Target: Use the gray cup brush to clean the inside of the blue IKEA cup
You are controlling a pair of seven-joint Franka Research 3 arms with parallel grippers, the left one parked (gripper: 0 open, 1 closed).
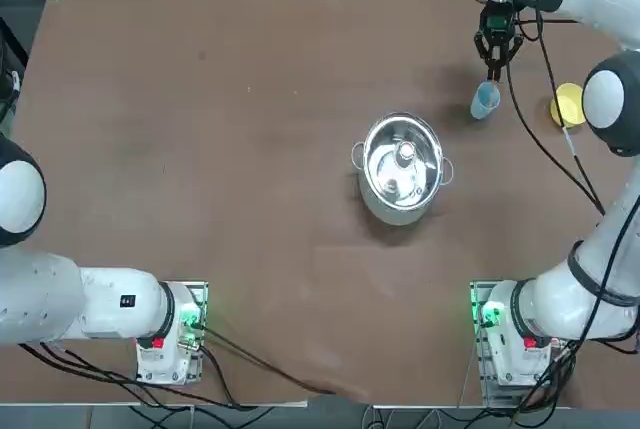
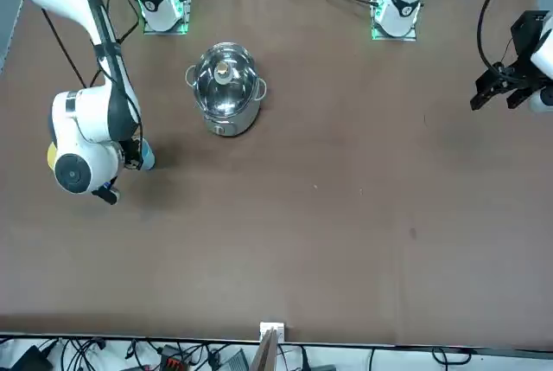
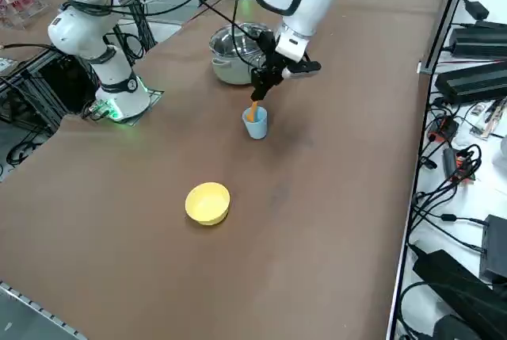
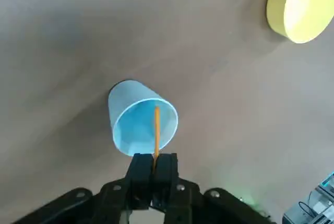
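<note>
Beside the steel pot point(image 1: 402, 167), on the working arm's side of it and toward the far edge of the desk point(image 1: 200, 149), the blue IKEA cup point(image 1: 485, 100) is standing upright with its mouth open upward. Directly above that cup the right gripper point(image 4: 154, 167) is hanging with its fingers point(image 4: 167, 167) pointing down, pressed together on the orange handle of the gray cup brush point(image 4: 155, 130). From the clamped fingers the handle is running straight down past the rim and into the cup's hollow; the brush's lower end is sitting inside the cup, and its head colour cannot be told. In the right side view the orange stick point(image 3: 252, 112) is showing between the gripper point(image 3: 259, 93) and the cup point(image 3: 255, 123), with the fingertips hanging just above the rim. Whether the brush is touching the cup's wall or floor cannot be told.

Further from the steel pot than the blue cup, near the desk's right-hand edge, a yellow bowl point(image 3: 207, 202) is resting apart from everything else. The pot is standing covered with a glass lid near the desk's middle, well apart from the blue cup, with a knob on top of the lid. In the front view the cup point(image 2: 147, 156) is showing only as a blue sliver behind the arm's white wrist.
</note>
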